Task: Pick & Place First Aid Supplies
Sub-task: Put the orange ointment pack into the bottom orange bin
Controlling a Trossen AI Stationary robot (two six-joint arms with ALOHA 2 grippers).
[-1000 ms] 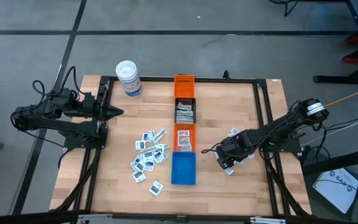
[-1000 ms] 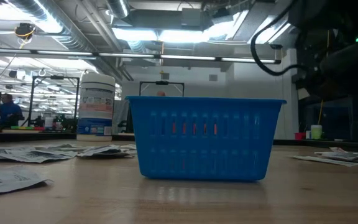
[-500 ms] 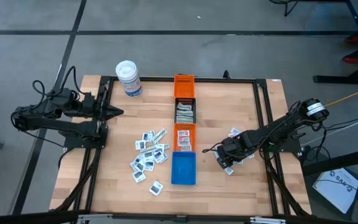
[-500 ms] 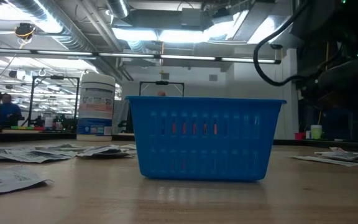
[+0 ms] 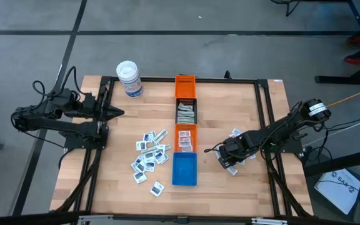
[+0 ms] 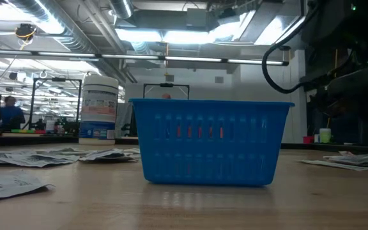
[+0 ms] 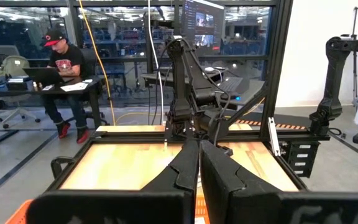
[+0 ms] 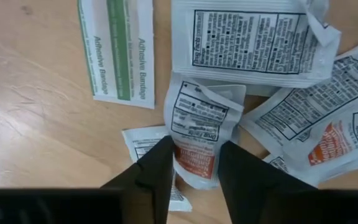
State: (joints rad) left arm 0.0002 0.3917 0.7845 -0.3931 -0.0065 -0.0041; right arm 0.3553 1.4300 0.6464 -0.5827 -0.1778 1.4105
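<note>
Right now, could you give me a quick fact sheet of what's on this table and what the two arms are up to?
Bins: a row down the table's middle, with the blue bin nearest the front
Tub: white tub at the back left
Left pile: loose packets left of the bins
Right gripper: low over the right-hand packets, fingers either side of a red-printed packet
Bandage strip: flat beside that pile
Left gripper: shut, waiting at the left edge

left arm [image 5: 55, 112] showing matte black jointed links, black cables looping over its rear | right arm [image 5: 280, 131] showing the same black links, a round silver-white cap at its upper joint, a loose black cable loop near its wrist | right gripper [image 8: 194, 168] showing two dark, wedge-shaped fingers [image 8: 151, 171] with smooth inner faces
</note>
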